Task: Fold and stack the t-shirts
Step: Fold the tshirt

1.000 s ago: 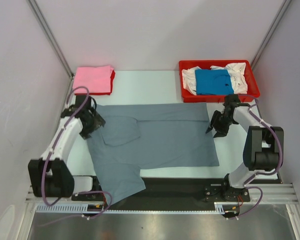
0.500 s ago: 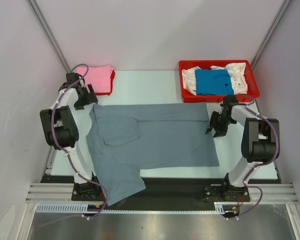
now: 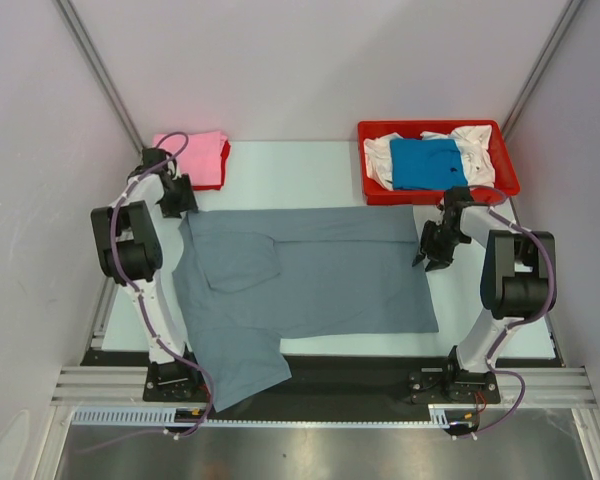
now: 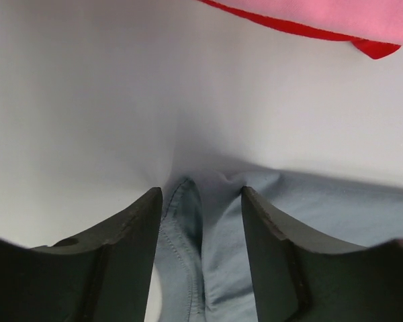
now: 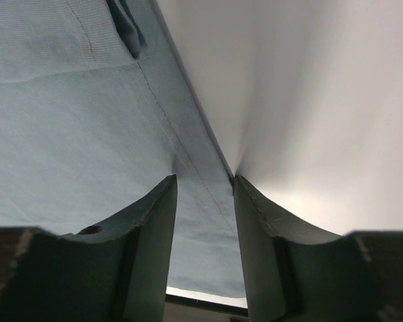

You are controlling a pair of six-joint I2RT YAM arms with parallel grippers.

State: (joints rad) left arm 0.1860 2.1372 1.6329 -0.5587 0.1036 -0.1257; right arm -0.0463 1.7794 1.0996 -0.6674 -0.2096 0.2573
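The red plastic tray (image 3: 400, 198) sits at the table's (image 3: 300, 170) far right corner, holding a crumpled white t-shirt (image 3: 475, 140) with a bright blue t-shirt (image 3: 425, 162) on top. At the far left corner a folded pink t-shirt (image 3: 188, 155) lies on a red t-shirt (image 3: 224, 165). The slate grey t-shirt (image 3: 320, 275) lies spread across the middle, one part hanging over the near edge. The left gripper (image 4: 201, 194) points down at its far left corner, fingers spread astride a cloth ridge. The right gripper (image 5: 205, 178) is low at the middle of the grey t-shirt's right edge, fingers spread astride the hem
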